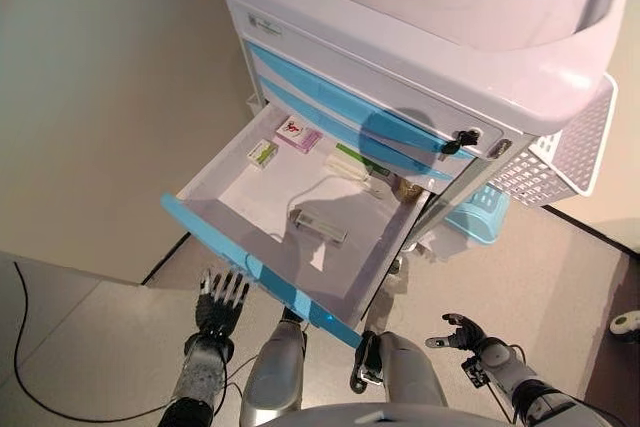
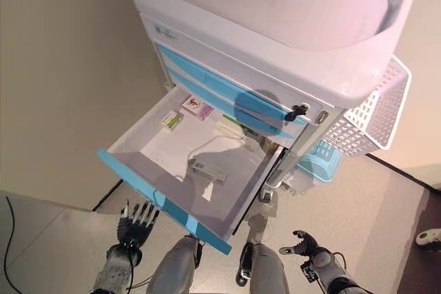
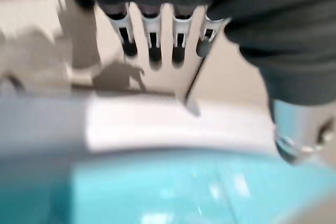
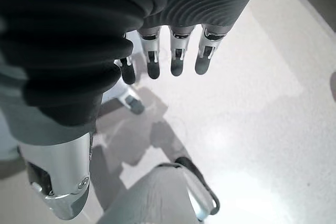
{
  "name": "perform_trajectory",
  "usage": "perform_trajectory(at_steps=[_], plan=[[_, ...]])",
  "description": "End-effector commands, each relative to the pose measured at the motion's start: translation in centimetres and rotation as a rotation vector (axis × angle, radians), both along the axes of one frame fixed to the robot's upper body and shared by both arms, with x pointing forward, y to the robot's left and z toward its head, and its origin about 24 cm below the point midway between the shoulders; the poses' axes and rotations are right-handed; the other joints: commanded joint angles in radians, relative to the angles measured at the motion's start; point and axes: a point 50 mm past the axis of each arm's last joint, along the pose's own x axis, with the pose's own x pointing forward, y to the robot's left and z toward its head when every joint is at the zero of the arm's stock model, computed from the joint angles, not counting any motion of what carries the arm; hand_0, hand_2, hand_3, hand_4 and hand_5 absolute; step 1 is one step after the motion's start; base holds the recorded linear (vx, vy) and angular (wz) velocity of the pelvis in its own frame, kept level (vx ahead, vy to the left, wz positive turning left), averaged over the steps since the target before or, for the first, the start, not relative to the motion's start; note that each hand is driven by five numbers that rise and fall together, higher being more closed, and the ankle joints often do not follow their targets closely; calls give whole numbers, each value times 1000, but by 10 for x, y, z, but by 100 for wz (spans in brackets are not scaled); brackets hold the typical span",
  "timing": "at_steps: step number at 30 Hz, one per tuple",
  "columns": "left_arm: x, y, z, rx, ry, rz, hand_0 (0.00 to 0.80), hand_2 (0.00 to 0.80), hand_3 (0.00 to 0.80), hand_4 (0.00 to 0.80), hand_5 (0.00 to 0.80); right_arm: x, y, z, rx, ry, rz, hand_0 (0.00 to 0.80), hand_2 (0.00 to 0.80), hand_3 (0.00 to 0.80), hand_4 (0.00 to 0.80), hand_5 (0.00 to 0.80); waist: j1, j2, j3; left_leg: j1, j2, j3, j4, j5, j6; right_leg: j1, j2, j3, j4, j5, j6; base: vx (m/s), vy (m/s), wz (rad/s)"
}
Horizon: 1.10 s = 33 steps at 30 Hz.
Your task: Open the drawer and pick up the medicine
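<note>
The cart's lowest drawer (image 1: 250, 269) with a blue front stands pulled far out. On its white floor lie a pink-and-white box (image 1: 298, 133), a small green-and-white box (image 1: 262, 153), a long green-and-white pack (image 1: 350, 164), a clear wrapped packet (image 1: 320, 225) and a brownish bottle (image 1: 407, 188) at the back right. My left hand (image 1: 222, 299) hangs just below the drawer front with straight fingers (image 3: 152, 35), holding nothing. My right hand (image 1: 462, 332) is low at the right over the floor, its fingers (image 4: 176, 51) relaxed and empty.
The white cart (image 1: 420, 37) has a tray top, two shut blue drawers above the open one, and a key (image 1: 460, 139) in its lock. A white mesh basket (image 1: 560, 162) and a blue basket (image 1: 480, 212) hang on its right side. A beige wall stands to the left.
</note>
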Motion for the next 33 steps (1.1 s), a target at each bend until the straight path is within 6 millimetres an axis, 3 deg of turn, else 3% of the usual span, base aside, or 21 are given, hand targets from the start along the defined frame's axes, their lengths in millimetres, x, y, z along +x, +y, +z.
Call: perform_trajectory(at_steps=[1,2,3,5,7,8,9,10,12,13,15,16,17,20,25,26,33], plan=[[-35,24,-12,154,190,-5,0,0,0,0,0,7,-15,11,-32,-63,-18,0,0,0,0,0,-28,-13,-7,5,-41,47,101,-96,93,35,-4,48,-139,169,45,78,90,-90],[-35,25,-12,154,189,-5,0,0,0,0,0,7,-15,11,-32,-63,-18,0,0,0,0,0,-28,-13,-9,3,-41,47,96,-91,93,33,-4,48,-142,173,45,81,86,-87],[-53,33,-18,210,303,-44,0,0,0,0,0,9,-14,14,-12,-97,-31,0,0,0,0,0,-39,-12,-13,36,-39,73,78,-97,94,52,6,75,-161,176,54,52,58,-50],[-62,36,-20,233,360,-74,0,0,0,0,0,9,-15,15,-8,-105,-32,0,0,0,0,0,-43,-12,-22,47,-37,83,61,-91,94,55,10,84,-175,185,57,89,64,-36],[-90,41,-27,301,539,-277,0,0,0,0,0,17,-19,25,-18,-152,8,0,0,0,0,0,-60,-14,-39,87,-31,115,20,-91,93,82,21,107,-218,194,68,109,51,-56],[-90,41,-27,301,538,-278,0,0,0,0,0,17,-19,25,-18,-152,8,0,0,0,0,0,-60,-14,-42,85,-31,115,16,-87,93,80,21,107,-221,198,68,109,27,-46],[-104,38,-31,335,630,-480,0,0,0,0,0,24,-28,40,-37,-211,48,0,0,0,0,0,-77,-16,-60,112,-28,127,-20,-82,90,101,25,117,-250,203,75,80,17,-31],[-104,38,-31,335,630,-480,0,0,0,0,0,24,-28,40,-37,-211,48,0,0,0,0,0,-78,-16,-63,110,-28,126,-23,-79,90,99,25,117,-253,206,75,181,40,-18],[-114,30,-35,386,695,-737,0,0,0,0,0,30,-36,60,-33,-279,78,0,0,0,0,0,-102,-18,-97,152,-23,150,-79,-75,89,130,26,127,-302,223,87,138,43,-17],[-114,30,-35,386,695,-737,0,0,0,0,0,30,-36,60,-33,-279,78,0,0,0,0,0,-102,-17,-99,150,-23,150,-81,-72,89,128,26,127,-305,226,87,81,43,-19],[-108,20,-37,462,698,-969,0,0,0,0,0,35,-41,78,1,-334,100,0,0,0,0,0,-119,-20,-132,186,-19,181,-140,-65,87,150,31,144,-367,254,103,115,49,-24],[-109,19,-37,462,698,-970,0,0,0,0,0,34,-41,78,0,-333,99,0,0,0,0,0,-118,-20,-132,188,-19,182,-141,-64,87,151,32,145,-368,254,103,146,54,-34],[-105,13,-39,492,683,-1072,0,0,0,0,0,39,-38,90,49,-353,147,0,0,0,0,0,-126,-26,-151,212,-16,199,-182,-58,87,168,37,157,-412,273,115,72,29,-35],[-100,9,-39,498,661,-1108,0,0,0,0,0,40,-35,99,86,-349,200,0,0,0,0,0,-125,-33,-165,233,-14,213,-213,-52,86,185,39,166,-447,289,123,91,32,-41],[-96,6,-37,510,599,-1252,0,0,0,0,0,40,-24,155,272,-239,532,0,0,0,0,0,-118,-53,-195,269,-9,230,-272,-39,87,212,37,166,-494,310,137,70,34,-17],[-96,5,-37,509,598,-1253,0,0,0,0,0,40,-24,155,272,-238,531,0,0,0,0,0,-117,-52,-195,271,-9,230,-272,-39,87,213,37,165,-494,310,137,40,21,-8],[-102,6,-38,502,612,-1291,0,0,0,0,0,32,27,192,742,-89,685,0,0,0,0,0,-100,-72,-226,291,-11,226,-298,-40,84,239,30,153,-515,308,140,44,19,0]])
